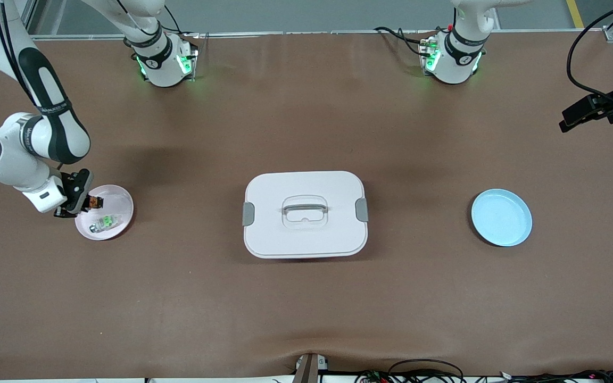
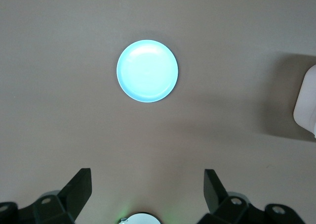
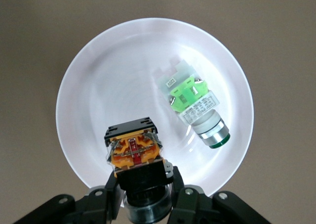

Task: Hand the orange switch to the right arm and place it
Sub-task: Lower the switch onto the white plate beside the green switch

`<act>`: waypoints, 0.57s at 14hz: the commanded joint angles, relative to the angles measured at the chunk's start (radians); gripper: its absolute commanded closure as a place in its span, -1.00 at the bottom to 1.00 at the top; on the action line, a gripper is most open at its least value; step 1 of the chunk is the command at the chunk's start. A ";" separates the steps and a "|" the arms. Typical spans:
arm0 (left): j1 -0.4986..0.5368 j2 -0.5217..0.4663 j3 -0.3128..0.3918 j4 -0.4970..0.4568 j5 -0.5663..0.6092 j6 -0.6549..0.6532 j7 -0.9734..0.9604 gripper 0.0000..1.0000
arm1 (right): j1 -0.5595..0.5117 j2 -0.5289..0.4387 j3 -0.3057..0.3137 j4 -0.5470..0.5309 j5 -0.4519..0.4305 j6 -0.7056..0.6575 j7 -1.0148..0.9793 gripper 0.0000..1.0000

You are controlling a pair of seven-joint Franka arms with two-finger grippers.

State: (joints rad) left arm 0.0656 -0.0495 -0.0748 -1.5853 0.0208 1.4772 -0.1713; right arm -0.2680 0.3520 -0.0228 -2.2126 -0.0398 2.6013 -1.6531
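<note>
The orange switch (image 1: 93, 202) is a small black block with an orange top. My right gripper (image 1: 84, 203) is shut on it and holds it low over the pink plate (image 1: 121, 205), at the rim toward the right arm's end of the table. In the right wrist view the switch (image 3: 134, 152) sits between the black fingers (image 3: 106, 199) of the right gripper (image 3: 143, 187), over the plate (image 3: 98, 85). My left gripper (image 1: 570, 121) hangs open and empty in the air at the left arm's end of the table; its view shows the spread left gripper (image 2: 148, 179).
A clear part with a green top (image 1: 105, 221) lies in the pink plate; it also shows in the right wrist view (image 3: 192, 103). A white lidded box (image 1: 305, 213) stands mid-table. A light blue plate (image 1: 501, 217) lies toward the left arm's end and shows below the left gripper (image 2: 147, 70).
</note>
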 commanded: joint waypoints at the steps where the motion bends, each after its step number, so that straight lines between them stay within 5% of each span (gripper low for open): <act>1: -0.006 -0.026 0.004 -0.022 -0.012 0.018 0.024 -1.00 | -0.025 -0.004 0.018 -0.028 -0.015 0.048 -0.017 0.85; 8: -0.007 -0.026 -0.009 -0.022 0.001 0.015 0.026 -1.00 | -0.043 0.042 0.018 -0.081 -0.014 0.148 -0.017 0.84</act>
State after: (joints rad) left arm 0.0633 -0.0496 -0.0769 -1.5857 0.0208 1.4814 -0.1693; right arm -0.2816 0.3904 -0.0226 -2.2767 -0.0398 2.7256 -1.6559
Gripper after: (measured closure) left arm 0.000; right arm 0.581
